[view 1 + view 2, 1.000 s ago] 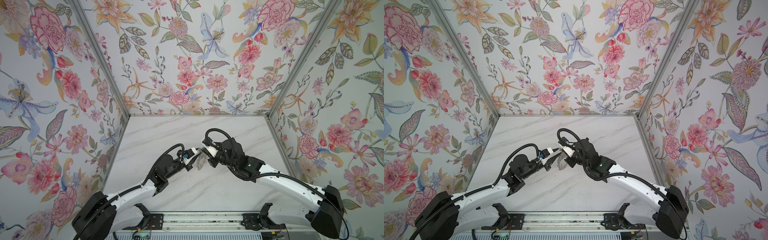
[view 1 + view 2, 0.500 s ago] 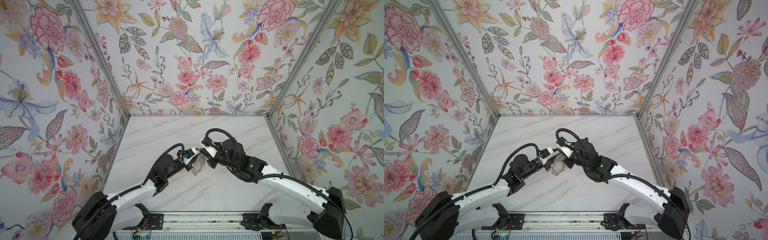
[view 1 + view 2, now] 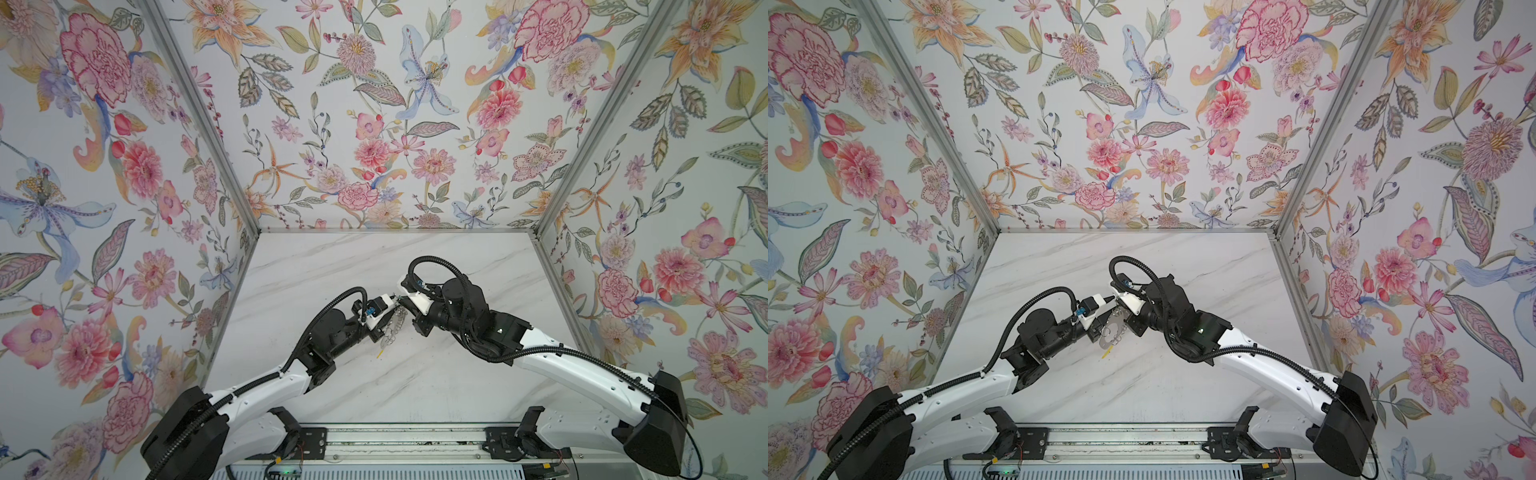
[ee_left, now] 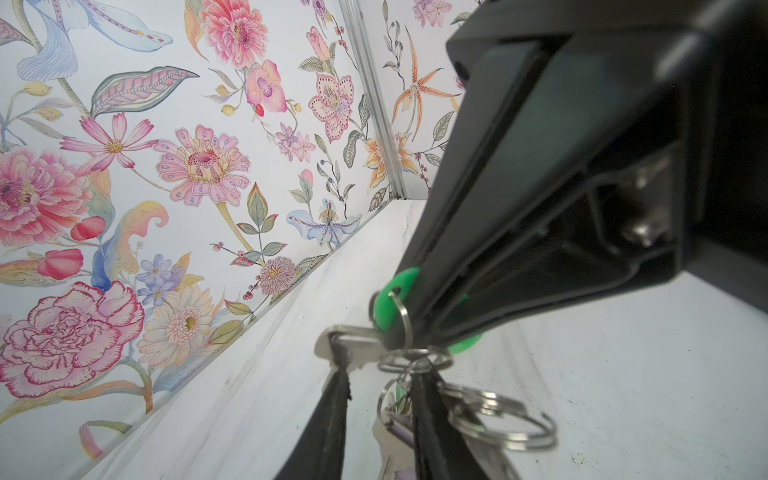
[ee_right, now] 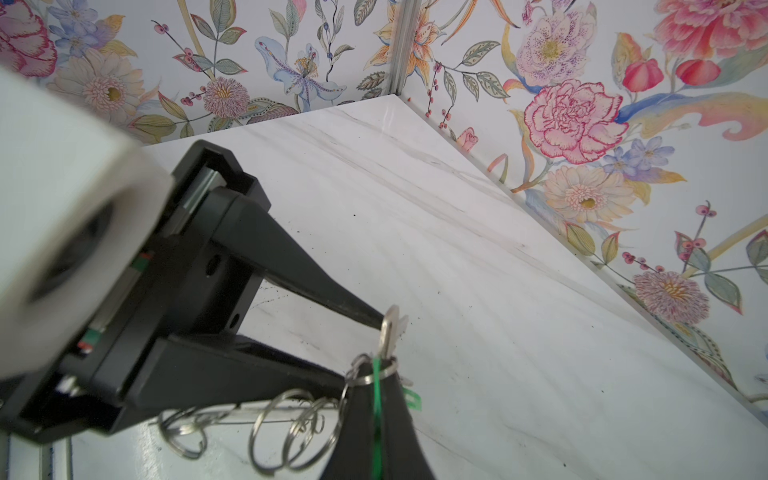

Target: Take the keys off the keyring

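Now, start at your left gripper (image 4: pixel 380 372). Its jaws stand partly apart, one fingertip touching the blade of a silver key (image 4: pixel 343 338) and the other beside the wire rings (image 4: pixel 509 441). You cannot tell from here whether it truly clamps anything. Just beyond those tips sits the key's green tag (image 4: pixel 392 299), and your right gripper (image 5: pixel 374 386) is closed tight on that tag, which sits edge-on between its pads. The keyring (image 3: pixel 1118 323) hangs just beneath the two grippers, seemingly clear of the table (image 3: pixel 1142 270), and a yellow tag (image 3: pixel 1106 353) shows right below it. Expect the lot to be light but awkward: the plate is stiff metal, the rings are springy wire that resists spreading, and everything swings loosely from whatever you hold. The plastic tag is probably smooth and may slip or twist under a pull. I would judge the key's metal head, close to its ring, the surer place to grip, with the other gripper steadying that ring or the plate next to it
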You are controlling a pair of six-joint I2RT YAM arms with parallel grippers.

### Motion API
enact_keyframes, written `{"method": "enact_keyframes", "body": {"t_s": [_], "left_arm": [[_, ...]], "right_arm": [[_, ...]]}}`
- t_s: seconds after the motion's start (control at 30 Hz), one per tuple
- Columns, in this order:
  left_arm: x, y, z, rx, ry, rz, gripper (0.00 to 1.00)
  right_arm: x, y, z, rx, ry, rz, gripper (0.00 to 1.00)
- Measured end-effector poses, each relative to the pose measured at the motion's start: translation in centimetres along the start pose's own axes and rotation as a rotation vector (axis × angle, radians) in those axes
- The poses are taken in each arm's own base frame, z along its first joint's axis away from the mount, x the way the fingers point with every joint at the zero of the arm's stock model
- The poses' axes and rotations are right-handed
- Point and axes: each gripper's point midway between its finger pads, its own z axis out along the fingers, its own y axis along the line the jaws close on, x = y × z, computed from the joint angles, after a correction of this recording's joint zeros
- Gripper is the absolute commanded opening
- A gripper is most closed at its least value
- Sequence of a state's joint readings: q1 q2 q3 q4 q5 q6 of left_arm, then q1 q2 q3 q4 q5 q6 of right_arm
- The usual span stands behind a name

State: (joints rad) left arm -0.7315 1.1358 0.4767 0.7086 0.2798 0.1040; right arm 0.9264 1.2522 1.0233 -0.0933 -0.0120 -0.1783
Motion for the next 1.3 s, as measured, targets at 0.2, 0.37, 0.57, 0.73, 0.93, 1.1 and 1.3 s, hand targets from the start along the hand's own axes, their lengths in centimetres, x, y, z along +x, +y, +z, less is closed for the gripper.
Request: {"method": "enact_keyframes", "body": {"t_s": [0.2,0.37,0.57,0.73,0.93,1.1,1.3], "left_arm": [[0.2,0.0,-0.1,0.0,0.012,-0.009,0.28],[0.1,0.3,-0.2,-0.017,0.011,-0.015,0.32],[-0.6,2.0,-1.0,-0.111,0.014,-0.012,0.49],[-2.5,4.0,-2.6,-0.215,-0.024,-0.007,0.52],[-4.4,5.1,-4.3,-0.272,-0.07,-0.018,0.43],[-4.6,4.2,-4.4,-0.22,-0.082,-0.067,0.26],[-2.0,1.5,-3.0,-0.098,-0.061,-0.156,0.19]], "right_arm": [[0.3,-0.1,0.5,0.001,0.012,0.002,0.0],[-0.1,-0.3,0.8,0.003,0.018,0.005,0.0],[-0.7,-0.4,1.1,0.002,0.022,0.006,0.0],[-0.4,-0.7,1.6,0.016,0.062,0.011,0.0],[0.8,-1.4,2.4,0.058,0.139,0.014,0.0],[0.8,-2.0,2.8,0.097,0.172,0.017,0.0],[-0.3,-2.5,3.0,0.135,0.18,0.019,0.0]]}}
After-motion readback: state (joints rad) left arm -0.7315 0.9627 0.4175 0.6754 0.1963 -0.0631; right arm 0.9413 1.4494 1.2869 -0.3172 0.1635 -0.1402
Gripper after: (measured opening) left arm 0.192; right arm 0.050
